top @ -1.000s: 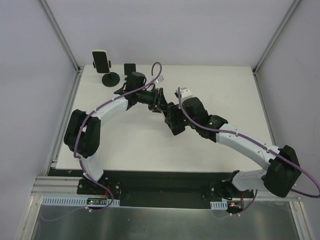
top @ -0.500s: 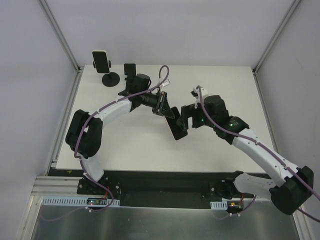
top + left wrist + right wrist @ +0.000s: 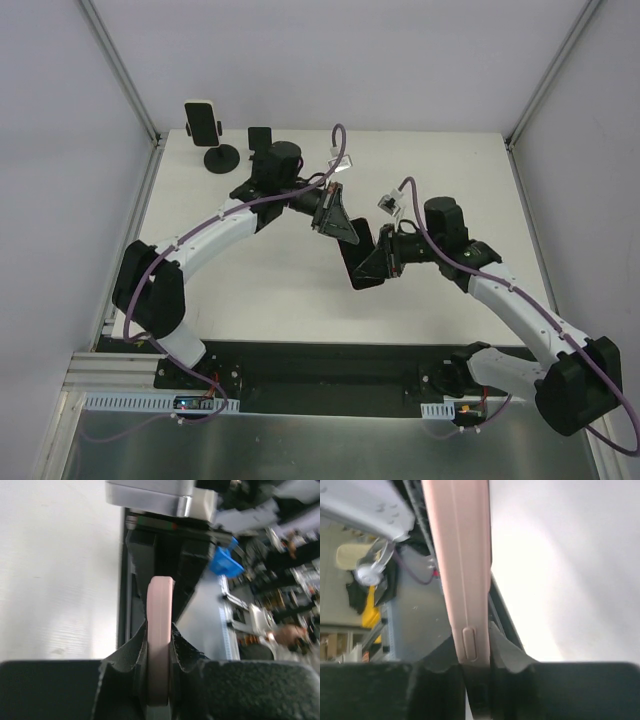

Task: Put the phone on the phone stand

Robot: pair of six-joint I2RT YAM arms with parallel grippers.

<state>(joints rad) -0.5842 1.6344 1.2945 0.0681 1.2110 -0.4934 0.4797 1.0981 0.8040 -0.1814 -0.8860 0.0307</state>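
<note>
The phone [image 3: 358, 264], dark-screened in a pink case, hangs tilted above the middle of the table between both arms. My left gripper [image 3: 338, 224] is shut on its upper end; in the left wrist view the pink edge [image 3: 160, 615] is pinched between the black pads [image 3: 131, 647]. My right gripper [image 3: 384, 262] is shut on its lower right side, where the case edge with a side button [image 3: 462, 570] runs up from between the fingers [image 3: 512, 652]. The phone stand [image 3: 220, 157], black with a round base, stands at the back left corner and carries a cream-rimmed slab [image 3: 200, 119].
A smaller black upright piece [image 3: 260, 137] stands just right of the stand, behind the left arm's wrist. Frame posts rise at the back left [image 3: 120, 70] and back right [image 3: 545, 80] corners. A purple cable [image 3: 335, 150] loops over the left wrist.
My right gripper, wide open beside the phone half a second ago, has shut on its lower side. The left arm has stretched a little to the right, still gripping the phone.
</note>
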